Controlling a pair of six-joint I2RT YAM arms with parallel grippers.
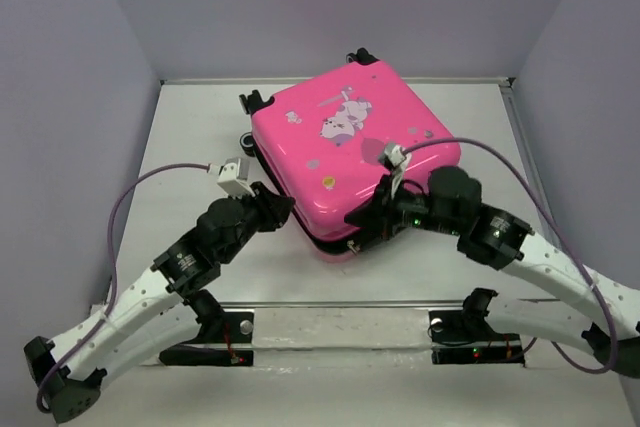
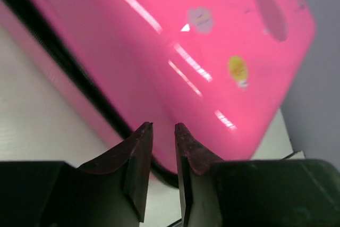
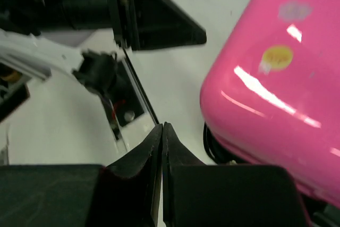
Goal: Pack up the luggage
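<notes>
The luggage is a hot-pink hard-shell suitcase lying flat in the middle of the table, lid down, with a cartoon animal print on top. It has black wheels at its far side. A black seam runs round its side. My left gripper is at the case's near left corner, its jaws a narrow gap apart and empty; its tips point at the pink shell. My right gripper is at the case's near edge. It is shut and empty, just right of the pink corner.
The white table is walled at the left, back and right. A metal strip with the arm bases runs along the near edge. Purple cables loop from both wrists. A dark part of the left arm shows in the right wrist view.
</notes>
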